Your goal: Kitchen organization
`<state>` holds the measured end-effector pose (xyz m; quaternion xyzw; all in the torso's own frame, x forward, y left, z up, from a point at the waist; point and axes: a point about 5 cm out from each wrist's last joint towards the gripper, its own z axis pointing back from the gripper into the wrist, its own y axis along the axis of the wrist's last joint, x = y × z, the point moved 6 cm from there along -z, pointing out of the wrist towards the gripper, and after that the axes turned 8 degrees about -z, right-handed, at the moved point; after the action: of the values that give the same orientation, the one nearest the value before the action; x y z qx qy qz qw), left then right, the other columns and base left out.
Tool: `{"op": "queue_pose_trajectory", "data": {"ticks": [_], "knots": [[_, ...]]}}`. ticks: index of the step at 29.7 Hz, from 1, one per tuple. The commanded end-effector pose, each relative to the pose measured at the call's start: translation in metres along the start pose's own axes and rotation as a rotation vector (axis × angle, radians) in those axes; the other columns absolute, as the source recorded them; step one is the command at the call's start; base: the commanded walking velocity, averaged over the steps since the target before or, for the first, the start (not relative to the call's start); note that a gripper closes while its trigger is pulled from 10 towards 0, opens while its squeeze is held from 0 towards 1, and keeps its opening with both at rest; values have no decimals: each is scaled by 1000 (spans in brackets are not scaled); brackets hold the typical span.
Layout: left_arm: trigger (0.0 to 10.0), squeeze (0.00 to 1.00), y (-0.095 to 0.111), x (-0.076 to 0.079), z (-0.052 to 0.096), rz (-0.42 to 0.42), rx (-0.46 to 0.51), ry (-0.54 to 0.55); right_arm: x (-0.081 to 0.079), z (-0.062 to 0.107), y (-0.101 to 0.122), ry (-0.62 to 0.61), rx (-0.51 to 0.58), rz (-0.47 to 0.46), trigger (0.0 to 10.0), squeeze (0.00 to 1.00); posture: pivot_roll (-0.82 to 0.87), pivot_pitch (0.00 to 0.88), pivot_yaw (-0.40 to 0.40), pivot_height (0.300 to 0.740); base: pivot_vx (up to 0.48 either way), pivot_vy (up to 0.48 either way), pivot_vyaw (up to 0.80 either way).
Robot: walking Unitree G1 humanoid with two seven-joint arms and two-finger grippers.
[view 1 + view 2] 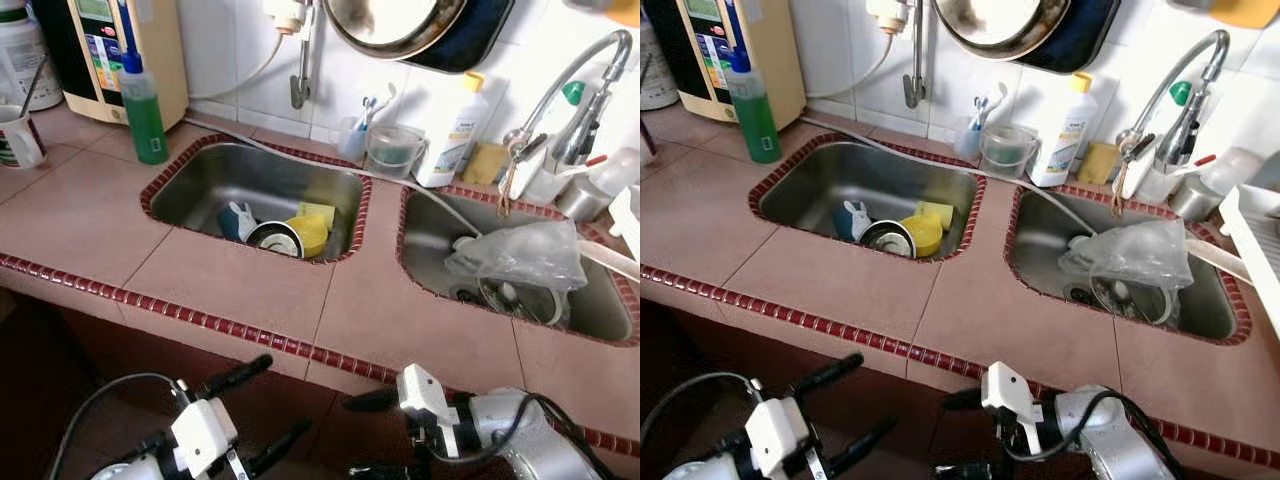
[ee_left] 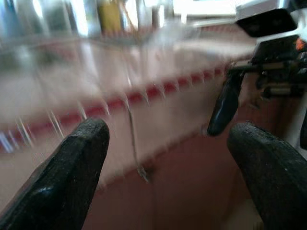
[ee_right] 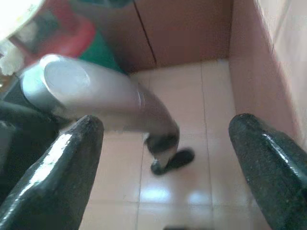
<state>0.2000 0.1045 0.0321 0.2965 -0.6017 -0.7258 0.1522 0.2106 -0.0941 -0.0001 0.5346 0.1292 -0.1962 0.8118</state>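
We judge the task at its approach stage: the left gripper (image 1: 255,408) and right gripper (image 1: 372,435) hang below the near counter (image 1: 230,280) edge, fingers apart and empty, while the dishes (image 1: 275,236) lie in the left sink (image 1: 190,185). Next we must raise and reach into it. The right wrist view alone shows floor (image 3: 192,120), the left wrist view a blurred counter edge
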Motion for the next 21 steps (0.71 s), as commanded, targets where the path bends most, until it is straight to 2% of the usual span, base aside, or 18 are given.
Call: {"op": "queue_pose_trajectory", "data": {"ticks": [1, 6, 10, 19, 21], "knots": [[10000, 0, -6, 3, -5, -2, -11, -11, 7, 1, -6, -27, -31, -12, 10000, 0, 86, 0, -140, 740, 0, 0, 0], [10000, 0, -26, 12, -6, 23, -60, -14, 13, -4, -13, -47, -39, -46, 10000, 0, 81, 0, -143, 740, 0, 0, 0], [10000, 0, -25, 16, -5, 25, -43, -9, 12, -5, -15, -30, -32, -53, 10000, 0, 80, 0, -143, 740, 0, 0, 0], [10000, 0, -35, 16, -2, 23, -82, 10, 14, -3, -16, -26, -29, -60, 10000, 0, 83, 0, -143, 740, 0, 0, 0], [10000, 0, -36, 16, -2, 21, -83, 9, 14, -2, -17, -27, -29, -61, 10000, 0, 83, 0, -143, 740, -394, 0, 0]]}}
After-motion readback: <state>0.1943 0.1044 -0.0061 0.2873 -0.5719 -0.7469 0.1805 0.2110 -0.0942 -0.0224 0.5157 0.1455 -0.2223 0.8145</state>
